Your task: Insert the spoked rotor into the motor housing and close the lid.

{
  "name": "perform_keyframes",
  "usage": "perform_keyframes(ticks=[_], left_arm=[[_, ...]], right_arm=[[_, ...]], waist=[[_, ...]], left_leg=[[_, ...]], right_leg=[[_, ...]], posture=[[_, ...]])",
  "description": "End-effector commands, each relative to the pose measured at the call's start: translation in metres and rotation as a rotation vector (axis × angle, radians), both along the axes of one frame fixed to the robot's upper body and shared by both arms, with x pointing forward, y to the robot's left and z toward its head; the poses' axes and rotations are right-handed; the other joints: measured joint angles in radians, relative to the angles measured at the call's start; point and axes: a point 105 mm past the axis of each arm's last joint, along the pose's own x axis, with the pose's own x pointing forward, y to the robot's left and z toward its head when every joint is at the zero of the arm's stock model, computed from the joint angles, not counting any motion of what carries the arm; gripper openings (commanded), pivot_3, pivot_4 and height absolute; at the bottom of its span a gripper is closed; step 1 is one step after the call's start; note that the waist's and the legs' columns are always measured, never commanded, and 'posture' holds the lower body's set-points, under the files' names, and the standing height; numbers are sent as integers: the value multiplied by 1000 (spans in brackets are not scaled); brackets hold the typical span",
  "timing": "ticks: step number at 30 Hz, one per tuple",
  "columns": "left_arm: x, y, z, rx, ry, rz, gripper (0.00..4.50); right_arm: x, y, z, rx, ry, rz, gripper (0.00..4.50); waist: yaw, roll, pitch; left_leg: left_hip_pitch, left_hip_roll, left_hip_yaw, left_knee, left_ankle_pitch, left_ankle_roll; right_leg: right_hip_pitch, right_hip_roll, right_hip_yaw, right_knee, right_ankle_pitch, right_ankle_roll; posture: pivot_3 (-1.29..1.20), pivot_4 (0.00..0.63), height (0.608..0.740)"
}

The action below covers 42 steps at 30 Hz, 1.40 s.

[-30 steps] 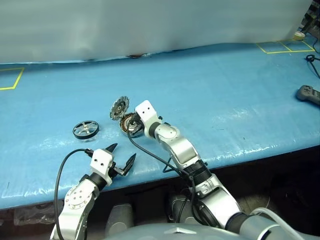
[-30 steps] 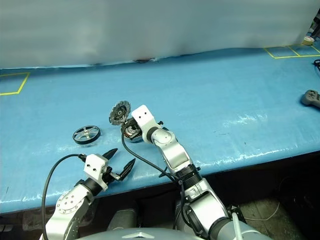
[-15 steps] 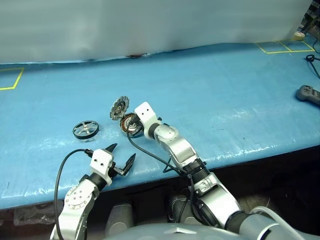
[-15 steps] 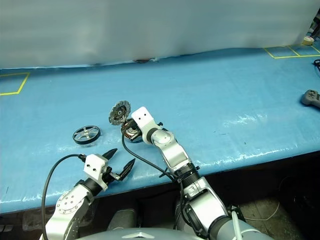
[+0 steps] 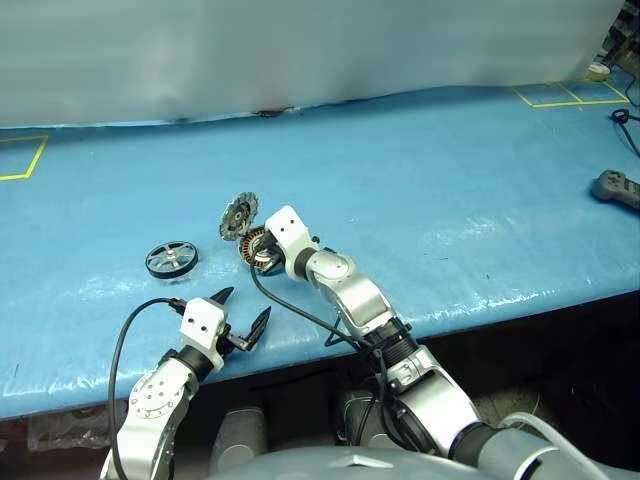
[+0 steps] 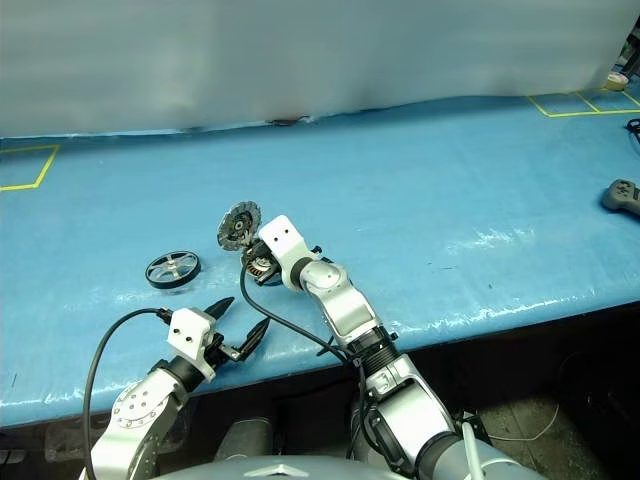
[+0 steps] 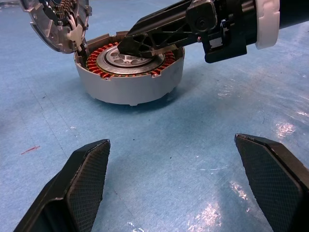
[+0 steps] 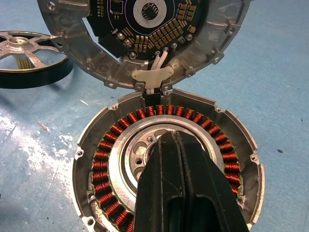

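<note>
Resting on motor housing [image 8: 166, 166] hub: right end effector [image 8: 181, 159] (pressed together) | left end effector [image 7: 178, 181] spread | lid [image 8: 145, 38] raised

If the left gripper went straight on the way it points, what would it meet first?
Probably the motor housing: it sits straight ahead of the open left gripper, across bare blue table. The shut right gripper rests in its centre.

you had a blue table cover [image 5: 430, 180] spread across the whole work surface, glossy and wrinkled. yellow tape squares [image 5: 560, 94] marked its far right corner, and another yellow outline [image 5: 22, 157] sat at the far left. a grey handheld controller [image 5: 617, 188] lay near the right edge, with a black cable [image 5: 628, 128] just beyond it.
</note>
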Motion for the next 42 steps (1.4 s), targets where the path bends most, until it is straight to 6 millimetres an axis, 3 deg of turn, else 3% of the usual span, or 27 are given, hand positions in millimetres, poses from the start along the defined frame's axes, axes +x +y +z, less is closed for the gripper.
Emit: perform_keyframes(ticks=[1,42], left_arm=[[0,-3,7,-6,-23,-11,4500],[0,-4,4,-16,-17,-11,4500]], right_arm=[[-4,9,9,29,-26,32,26],[-9,3,-16,-16,53,85,26]], waist=[[0,0,0],[-3,0,0]], left_leg=[[0,0,0,0,0,0],[3,0,0,0,0,0]], right_leg=[[0,0,0,0,0,0],[2,0,0,0,-1,-1]], posture=[[0,150,740],[0,150,740]])
